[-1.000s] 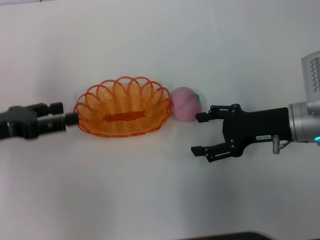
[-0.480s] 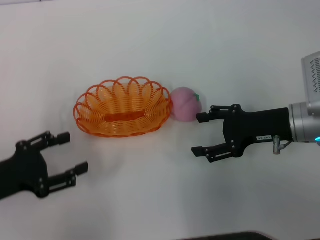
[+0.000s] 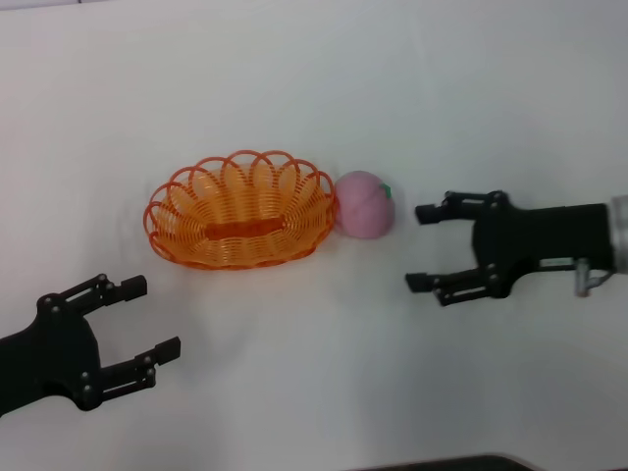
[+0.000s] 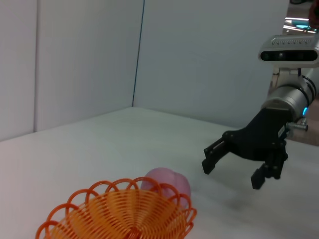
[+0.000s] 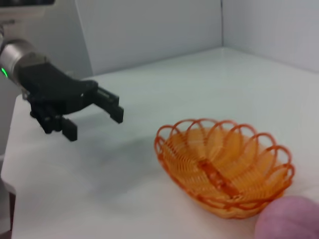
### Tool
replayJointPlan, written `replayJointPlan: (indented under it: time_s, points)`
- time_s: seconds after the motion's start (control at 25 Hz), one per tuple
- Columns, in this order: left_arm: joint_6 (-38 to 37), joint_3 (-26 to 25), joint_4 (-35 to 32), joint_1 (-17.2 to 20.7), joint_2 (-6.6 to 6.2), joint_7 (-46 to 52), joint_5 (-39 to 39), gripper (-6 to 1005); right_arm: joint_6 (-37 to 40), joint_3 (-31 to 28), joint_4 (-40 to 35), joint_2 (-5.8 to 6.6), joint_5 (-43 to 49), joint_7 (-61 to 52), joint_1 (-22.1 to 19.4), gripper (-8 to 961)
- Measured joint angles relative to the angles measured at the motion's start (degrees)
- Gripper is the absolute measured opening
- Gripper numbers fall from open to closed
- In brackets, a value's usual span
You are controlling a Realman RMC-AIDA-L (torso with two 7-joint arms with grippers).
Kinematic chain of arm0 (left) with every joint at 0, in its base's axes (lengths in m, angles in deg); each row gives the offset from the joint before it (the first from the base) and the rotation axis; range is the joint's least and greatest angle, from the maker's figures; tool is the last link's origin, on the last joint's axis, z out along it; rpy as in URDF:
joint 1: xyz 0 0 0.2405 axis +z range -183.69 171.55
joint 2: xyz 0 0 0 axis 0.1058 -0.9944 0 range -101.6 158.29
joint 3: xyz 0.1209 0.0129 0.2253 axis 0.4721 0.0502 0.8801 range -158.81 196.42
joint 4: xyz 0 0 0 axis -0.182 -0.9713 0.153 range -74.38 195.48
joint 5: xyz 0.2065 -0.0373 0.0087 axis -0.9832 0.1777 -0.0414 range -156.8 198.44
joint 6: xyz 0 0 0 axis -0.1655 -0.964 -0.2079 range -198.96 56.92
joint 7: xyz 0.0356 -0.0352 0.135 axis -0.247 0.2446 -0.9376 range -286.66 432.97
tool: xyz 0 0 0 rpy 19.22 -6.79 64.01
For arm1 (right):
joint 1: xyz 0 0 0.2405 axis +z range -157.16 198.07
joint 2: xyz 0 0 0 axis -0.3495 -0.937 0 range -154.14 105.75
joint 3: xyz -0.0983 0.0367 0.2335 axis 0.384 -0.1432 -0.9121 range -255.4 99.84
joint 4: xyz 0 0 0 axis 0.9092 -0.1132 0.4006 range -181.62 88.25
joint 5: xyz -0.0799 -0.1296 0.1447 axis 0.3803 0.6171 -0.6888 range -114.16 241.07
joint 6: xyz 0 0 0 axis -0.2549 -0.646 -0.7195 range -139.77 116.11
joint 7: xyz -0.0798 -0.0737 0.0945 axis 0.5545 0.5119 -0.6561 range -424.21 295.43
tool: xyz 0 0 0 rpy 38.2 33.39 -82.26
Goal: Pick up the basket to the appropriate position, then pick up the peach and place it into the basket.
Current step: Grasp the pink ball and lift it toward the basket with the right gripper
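The orange wire basket (image 3: 240, 210) rests on the white table, left of centre, with nothing in it; it also shows as basket (image 4: 119, 214) and basket (image 5: 224, 167). The pink peach (image 3: 365, 204) lies against the basket's right end, and appears as peach (image 4: 167, 181) and peach (image 5: 289, 219). My right gripper (image 3: 424, 247) is open, a short way right of the peach. My left gripper (image 3: 152, 319) is open, low on the table, in front of and left of the basket. Each also shows in the other arm's wrist view: right gripper (image 4: 232, 172), left gripper (image 5: 94, 122).
A dark edge (image 3: 442, 463) runs along the table's near side. Pale walls (image 4: 199, 55) stand behind the table, meeting at a corner.
My left gripper drew back from the basket's left rim toward the near left. My right gripper slid a little to the right, away from the peach.
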Motion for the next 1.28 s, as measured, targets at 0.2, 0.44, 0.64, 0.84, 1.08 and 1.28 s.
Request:
replayJointPlan:
  time_s: [0.2, 0.44, 0.64, 0.84, 1.08, 1.28]
  points:
    - [0.05, 0.07, 0.19, -0.25, 0.03, -0.19, -0.05, 797, 2.93, -4.55, -2.58, -0.02, 0.06, -0.34, -1.48, 925]
    - [0.59, -0.03, 1.34, -0.30, 0.01, -0.33, 0.20, 797, 1.83, -5.92, -5.13, 0.08, 0.39, -11.77, -0.08, 925]
    - [1.36, 0.04, 2.20, -0.55, -0.05, -0.20, 0.19, 797, 2.59, -5.90, -12.00, 0.90, 5.94, -32.15, 4.14, 925]
    - [1.41, -0.03, 2.49, -0.62, -0.13, -0.11, 0.20, 797, 7.00, -5.46, -17.32, 1.13, 14.89, -44.65, 10.06, 924]
    - [1.37, -0.07, 2.49, -0.46, -0.13, -0.10, 0.23, 797, 11.13, 0.20, -22.96, 0.04, 30.54, -44.17, 17.73, 922]
    - [1.40, -0.09, 2.47, -0.43, -0.13, -0.04, 0.26, 797, 9.46, 9.92, -24.37, -0.99, 39.80, -41.96, 21.82, 919]
